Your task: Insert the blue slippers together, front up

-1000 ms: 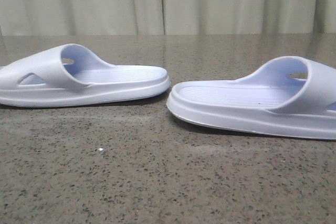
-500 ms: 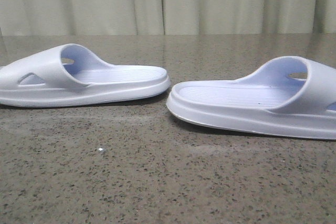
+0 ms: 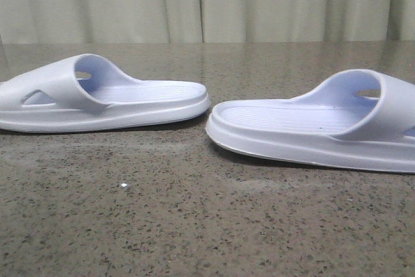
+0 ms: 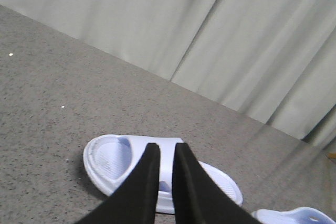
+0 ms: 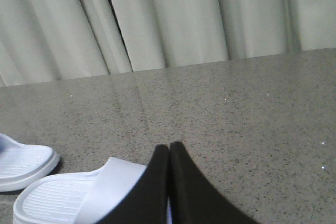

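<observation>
Two pale blue slippers lie sole-down on the speckled table, apart, end to end. The left slipper [image 3: 104,102] has its strap at the far left; the right slipper [image 3: 311,128] has its strap at the far right. Neither gripper shows in the front view. In the left wrist view my left gripper [image 4: 164,148] hovers above the left slipper [image 4: 113,161], its black fingers a narrow gap apart and holding nothing. In the right wrist view my right gripper [image 5: 169,146] is shut and empty, above the right slipper [image 5: 79,192]; the left slipper's end [image 5: 26,166] shows beside it.
The grey speckled stone table [image 3: 194,225] runs back to a pale pleated curtain [image 3: 259,4]. Nothing else stands on the table apart from a few white specks [image 3: 124,186].
</observation>
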